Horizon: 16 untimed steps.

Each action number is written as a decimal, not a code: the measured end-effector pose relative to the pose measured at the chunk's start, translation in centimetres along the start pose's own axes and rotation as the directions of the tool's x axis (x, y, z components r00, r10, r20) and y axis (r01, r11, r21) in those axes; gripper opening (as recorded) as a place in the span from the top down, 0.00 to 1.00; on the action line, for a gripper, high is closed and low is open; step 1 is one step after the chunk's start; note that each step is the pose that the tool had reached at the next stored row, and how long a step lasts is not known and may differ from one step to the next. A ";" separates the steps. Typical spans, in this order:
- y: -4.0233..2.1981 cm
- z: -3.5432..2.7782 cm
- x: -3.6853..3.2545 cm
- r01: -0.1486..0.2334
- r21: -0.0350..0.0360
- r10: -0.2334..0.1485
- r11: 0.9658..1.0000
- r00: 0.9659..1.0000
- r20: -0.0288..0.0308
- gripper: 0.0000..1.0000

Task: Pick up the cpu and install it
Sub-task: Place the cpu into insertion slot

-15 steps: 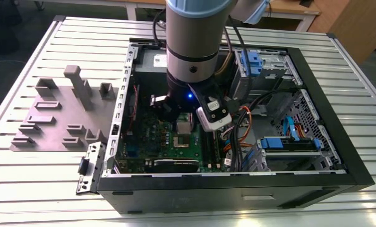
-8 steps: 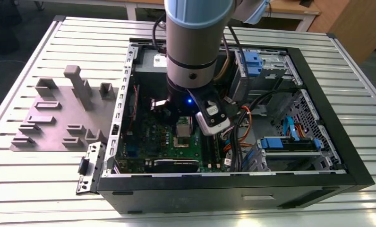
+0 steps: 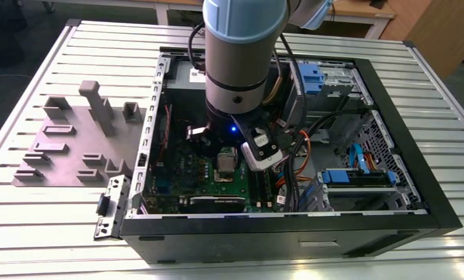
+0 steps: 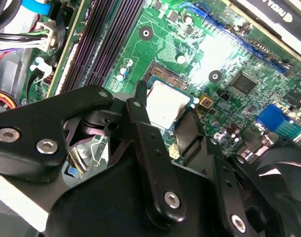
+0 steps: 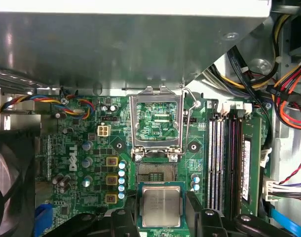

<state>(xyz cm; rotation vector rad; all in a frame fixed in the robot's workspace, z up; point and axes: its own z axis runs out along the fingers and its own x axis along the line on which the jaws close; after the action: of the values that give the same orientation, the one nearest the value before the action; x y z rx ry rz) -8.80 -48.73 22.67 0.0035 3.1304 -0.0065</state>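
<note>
You are seeing the jaws clamping the cpu [image 5: 161, 206] by two opposite edges, holding it close over the green motherboard [image 5: 76, 128] inside the open computer case [image 3: 294, 245], which is lying on the slatted table [image 3: 53, 233]. The cpu is hanging partly over the bare socket [image 5: 153, 171], whose metal frame [image 5: 134, 123] is standing flipped open just beyond it.

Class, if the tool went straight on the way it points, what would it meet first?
Likely the open socket on the motherboard, beneath the cpu that the tool grips; depth is unclear.
</note>
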 end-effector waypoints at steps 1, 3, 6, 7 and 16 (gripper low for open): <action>0.00 0.00 0.00 0.000 0.000 0.000 1.000 1.000 0.000 0.53; 0.00 0.04 0.00 0.000 0.000 0.000 1.000 1.000 0.000 0.53; 0.00 0.05 0.00 0.000 0.000 0.000 1.000 1.000 0.000 0.53; 0.00 0.05 0.00 0.000 0.000 0.000 1.000 1.000 0.000 0.53; -0.01 0.47 0.01 0.000 0.000 0.000 1.000 1.000 0.000 0.53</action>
<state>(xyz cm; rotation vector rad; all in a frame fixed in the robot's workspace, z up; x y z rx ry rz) -8.80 -48.74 22.21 0.0035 3.1303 -0.0062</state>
